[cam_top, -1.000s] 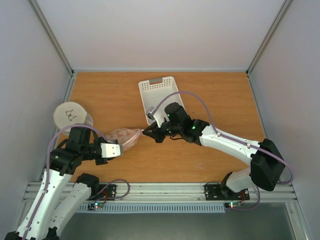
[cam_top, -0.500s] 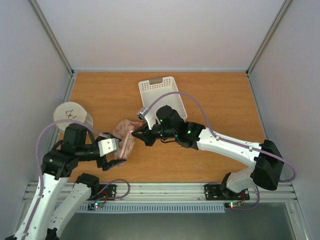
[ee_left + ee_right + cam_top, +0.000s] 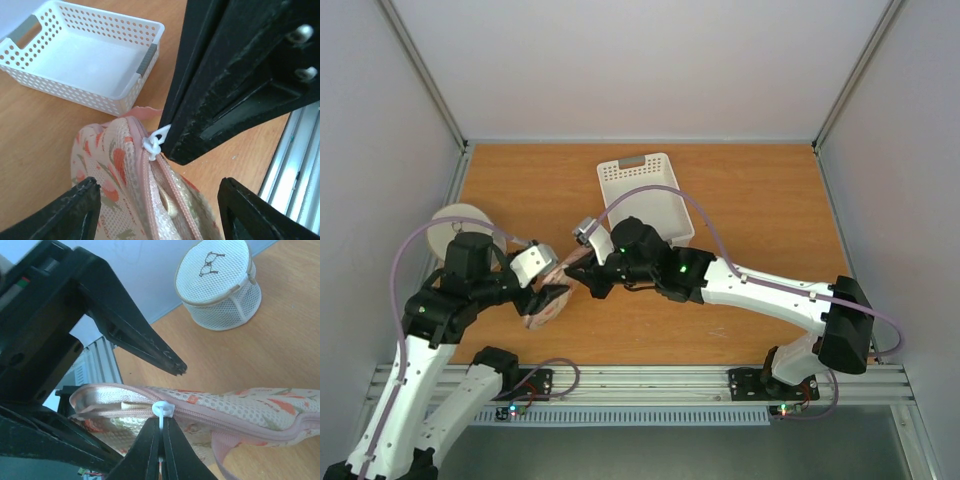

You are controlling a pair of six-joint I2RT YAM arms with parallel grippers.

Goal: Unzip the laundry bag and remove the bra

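The laundry bag (image 3: 542, 297) (image 3: 112, 170) (image 3: 250, 407), cream with orange marks, hangs bunched in the air above the table's front left. My right gripper (image 3: 583, 284) (image 3: 161, 424) is shut on the white zipper pull (image 3: 154, 142) (image 3: 163, 410). Behind the pull the pink zipper gapes a short way. A beige strip (image 3: 173, 205) (image 3: 131, 406) shows in the gap; I cannot tell whether it is the bra, which is otherwise hidden. My left gripper (image 3: 550, 298) (image 3: 160, 212) is open, its fingers either side of the bag's unzipped end without pressing on it.
A white perforated basket (image 3: 645, 190) (image 3: 85, 60) stands just behind the right wrist. A round white mesh pouch with a black drawing (image 3: 450, 228) (image 3: 217, 285) sits at the left edge. The aluminium rail (image 3: 650, 380) runs along the near edge.
The left gripper let go of the bag's end and opened. The right gripper drew the zipper pull leftward, and the bag bunched up toward the left arm.
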